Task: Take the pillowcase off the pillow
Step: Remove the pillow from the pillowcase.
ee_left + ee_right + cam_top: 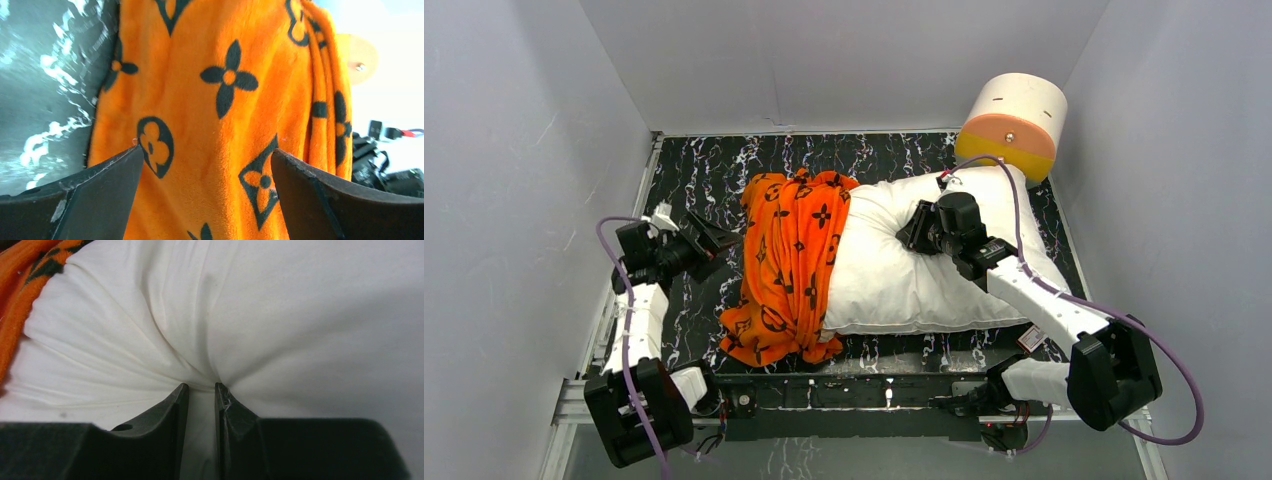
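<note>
Leftmost, a plain pale-grey wall [514,150] closing off that side, meeting a like back wall [824,60] at a corner seam. Below, the table [699,170], topped in black marble-look sheet with white veining and edged by a pale metal rail [646,185] along its left side. Over the table's left part, the left gripper [205,155], jaws spread wide and gripping nothing, aimed at the orange fabric just ahead. Next, the pillowcase [789,265]: bright orange plush with black flower, star and circle motifs, bunched in folds over the left end of the pillow, running from the far edge to the near edge, lower hem spilling onto the marble. Right of it, the pillow [914,270]: plump, white, bare for most of its length, lying flat across the table's middle and right. On its top, the right gripper [201,386], closed to a narrow gap and pinching a ridge of white pillow fabric, creases fanning out from the pinch. Past the pillow's far right corner, a white drum [1014,115] with an orange face and yellow lower rim, lying on its side; touching the pillow or just beside it, cannot tell. Lastly, the pale-grey right wall [1184,150].
</note>
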Robot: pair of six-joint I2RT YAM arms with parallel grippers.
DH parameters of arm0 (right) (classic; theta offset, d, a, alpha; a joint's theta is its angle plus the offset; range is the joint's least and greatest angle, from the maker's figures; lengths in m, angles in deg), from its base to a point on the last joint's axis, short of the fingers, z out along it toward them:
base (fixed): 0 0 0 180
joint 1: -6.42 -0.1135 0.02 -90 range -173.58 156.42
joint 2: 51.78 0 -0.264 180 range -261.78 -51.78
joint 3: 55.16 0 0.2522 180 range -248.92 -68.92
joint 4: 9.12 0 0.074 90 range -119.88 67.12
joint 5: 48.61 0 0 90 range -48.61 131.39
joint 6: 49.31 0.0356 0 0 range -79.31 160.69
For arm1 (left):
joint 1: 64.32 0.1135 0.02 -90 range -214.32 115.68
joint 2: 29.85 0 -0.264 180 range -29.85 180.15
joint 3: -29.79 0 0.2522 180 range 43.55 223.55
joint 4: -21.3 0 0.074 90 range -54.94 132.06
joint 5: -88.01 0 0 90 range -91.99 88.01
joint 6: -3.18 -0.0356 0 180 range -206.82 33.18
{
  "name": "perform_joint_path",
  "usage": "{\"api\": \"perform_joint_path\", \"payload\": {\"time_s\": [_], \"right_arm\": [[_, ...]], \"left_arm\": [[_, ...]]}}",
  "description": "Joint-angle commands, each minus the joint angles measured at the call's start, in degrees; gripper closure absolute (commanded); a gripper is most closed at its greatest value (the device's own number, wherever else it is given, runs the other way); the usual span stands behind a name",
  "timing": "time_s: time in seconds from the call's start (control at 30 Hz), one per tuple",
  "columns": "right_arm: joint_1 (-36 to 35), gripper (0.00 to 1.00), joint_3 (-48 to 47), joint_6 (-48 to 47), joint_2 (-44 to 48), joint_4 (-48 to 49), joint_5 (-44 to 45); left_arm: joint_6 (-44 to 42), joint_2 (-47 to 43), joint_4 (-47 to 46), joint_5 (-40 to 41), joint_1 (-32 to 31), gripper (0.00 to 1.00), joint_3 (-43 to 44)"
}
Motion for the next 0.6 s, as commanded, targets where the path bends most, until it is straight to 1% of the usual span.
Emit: {"api": "perform_joint_path", "payload": {"time_s": [0.0, 0.07, 0.13, 0.23, 0.27, 0.3, 0.33, 0.37, 0.4, 0.43, 0.47, 0.5, 0.53, 0.57], "right_arm": [[1.59, 0.64, 4.48, -3.68, -3.77, -15.59, 3.84], [1.59, 0.64, 4.49, -3.69, -3.77, -15.59, 3.77], [1.52, 0.64, 4.45, -3.68, -3.78, -15.51, 3.6], [1.57, 0.64, 4.53, -3.68, -4.03, -15.42, 3.19], [1.56, 0.64, 4.6, -3.62, -4.03, -15.3, 3.08], [1.58, 0.64, 4.54, -3.59, -4.06, -15.32, 3.01], [1.54, 0.64, 4.6, -3.59, -4.11, -15.33, 2.96], [1.57, 0.64, 4.72, -3.59, -4.09, -15.24, 2.88], [1.59, 0.64, 4.78, -3.59, -4.1, -15.19, 2.88], [1.52, 0.64, 4.77, -3.63, -4.24, -15.16, 2.87], [1.51, 0.64, 4.74, -3.66, -4.32, -15.22, 2.86], [1.52, 0.64, 4.71, -3.67, -4.5, -15.23, 2.83], [1.56, 0.64, 4.64, -3.68, -4.6, -15.22, 2.98], [1.59, 0.64, 4.65, -3.68, -4.75, -15.35, 3.27]], "left_arm": [[8.64, 1.11, -11.45, -12.71, -0.43, 0.02, -6.37], [9.08, 1.44, -12.24, -12.0, -1.47, 0.02, -8.08], [13.28, 1.87, -20.51, -12.92, -3.34, 0.02, -11.91], [25.09, 3.14, -39.94, -12.75, -8.08, 0.02, -18.55], [27.18, 3.77, -43.3, -11.69, -10.09, 0.02, -19.44], [27.82, 4.2, -44.73, -10.44, -11.69, 0.02, -19.76], [27.84, 4.53, -45.66, -9.54, -12.89, 0.06, -19.84], [27.78, 4.77, -46.07, -9.01, -13.45, 0.18, -19.85], [28.1, 4.75, -46.04, -8.49, -13.6, 0.36, -19.89], [28.03, 4.14, -44.99, -7.64, -13.58, 0.51, -19.77], [26.78, 3.13, -42.38, -5.96, -13.43, 0.67, -19.27], [24.96, 1.48, -37.38, -3.29, -13.48, 0.87, -18.11], [22.62, -0.58, -31.02, 0.14, -13.47, 1.0, -16.69], [19.78, -2.67, -24.07, 4.51, -13.36, 1.0, -14.64]]}}
